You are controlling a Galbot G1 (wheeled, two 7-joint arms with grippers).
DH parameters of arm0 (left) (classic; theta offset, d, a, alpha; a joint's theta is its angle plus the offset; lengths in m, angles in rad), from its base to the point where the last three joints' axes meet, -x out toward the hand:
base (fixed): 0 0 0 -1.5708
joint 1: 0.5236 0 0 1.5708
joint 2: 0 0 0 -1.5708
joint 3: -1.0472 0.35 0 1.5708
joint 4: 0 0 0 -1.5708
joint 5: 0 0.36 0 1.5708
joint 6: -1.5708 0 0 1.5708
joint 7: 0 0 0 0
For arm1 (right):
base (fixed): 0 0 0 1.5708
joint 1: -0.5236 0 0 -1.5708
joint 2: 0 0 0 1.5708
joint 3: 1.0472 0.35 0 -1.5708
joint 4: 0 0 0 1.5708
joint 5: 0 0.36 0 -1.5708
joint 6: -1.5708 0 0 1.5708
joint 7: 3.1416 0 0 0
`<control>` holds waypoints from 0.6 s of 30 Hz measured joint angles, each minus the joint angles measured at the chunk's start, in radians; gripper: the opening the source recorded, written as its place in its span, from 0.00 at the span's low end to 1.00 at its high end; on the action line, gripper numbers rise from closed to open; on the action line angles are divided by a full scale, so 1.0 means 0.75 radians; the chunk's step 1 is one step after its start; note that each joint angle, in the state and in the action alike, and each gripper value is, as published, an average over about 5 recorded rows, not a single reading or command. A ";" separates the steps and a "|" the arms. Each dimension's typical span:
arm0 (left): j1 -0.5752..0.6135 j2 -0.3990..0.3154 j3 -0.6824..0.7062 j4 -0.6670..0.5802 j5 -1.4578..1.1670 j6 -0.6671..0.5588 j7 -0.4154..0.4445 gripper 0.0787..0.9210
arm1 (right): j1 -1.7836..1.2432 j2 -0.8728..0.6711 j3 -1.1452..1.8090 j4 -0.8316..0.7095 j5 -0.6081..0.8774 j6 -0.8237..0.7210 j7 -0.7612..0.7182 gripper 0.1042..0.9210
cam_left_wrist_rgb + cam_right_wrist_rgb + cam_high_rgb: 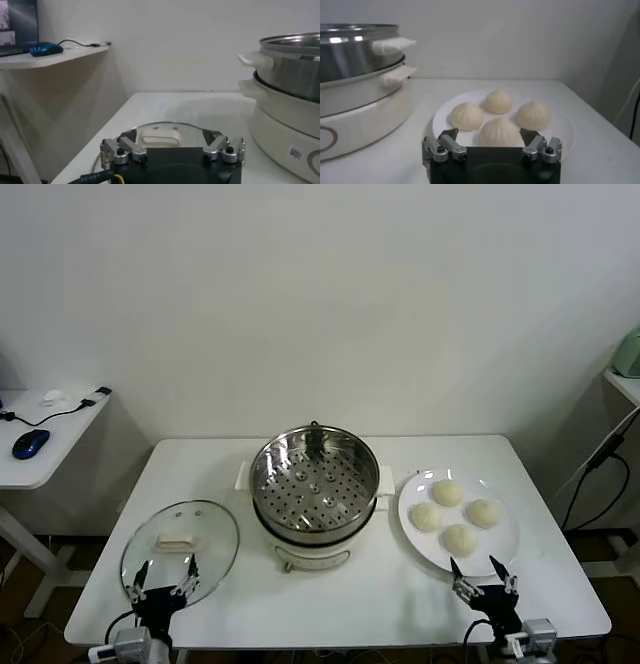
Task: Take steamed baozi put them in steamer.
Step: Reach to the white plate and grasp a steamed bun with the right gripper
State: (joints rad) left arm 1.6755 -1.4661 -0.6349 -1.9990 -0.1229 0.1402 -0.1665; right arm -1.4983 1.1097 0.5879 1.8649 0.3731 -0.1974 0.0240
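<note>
At the left edge of the tabletop (pixel 200 459) the left gripper (pixel 163 587) hovers over the near rim of the glass lid (pixel 180 549), which lies flat, off the pot; its fingers (pixel 120 150) stand apart and hold nothing. This arm looks idle.

In the middle sits the steamer (pixel 314 484), open, its perforated tray bare (no bun inside yet). So the task seems to be at its very start: no baozi has been picked up.

To the right, just beside the steamer, a white plate (pixel 505 542) carries all four baozi (pixel 447 492), close together in a cluster. The right gripper (pixel 484 582) moves at the plate's near edge, fingers (pixel 542 147) apart and empty, aimed at the buns.

The next move likely calls for the right gripper to advance over one of the buns, close gently on its soft sides without pushing its neighbours, lift it, then carry it leftward over the steamer's rim.
</note>
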 measured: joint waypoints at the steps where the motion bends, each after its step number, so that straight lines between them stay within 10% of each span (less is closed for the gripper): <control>1: -0.001 0.001 0.000 0.000 -0.001 0.000 0.000 0.88 | 0.026 -0.013 -0.006 -0.010 -0.002 -0.011 -0.005 0.88; 9: -0.005 0.009 0.003 0.007 -0.017 -0.010 -0.003 0.88 | 0.494 -0.258 -0.204 -0.229 -0.051 -0.142 -0.200 0.88; 18: 0.003 0.009 0.008 0.018 -0.026 -0.029 -0.004 0.88 | 1.169 -0.569 -0.759 -0.595 -0.233 0.020 -0.853 0.88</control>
State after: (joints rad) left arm 1.6781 -1.4592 -0.6289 -1.9853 -0.1422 0.1182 -0.1694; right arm -0.6217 0.6833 0.0184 1.4183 0.1984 -0.1827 -0.6159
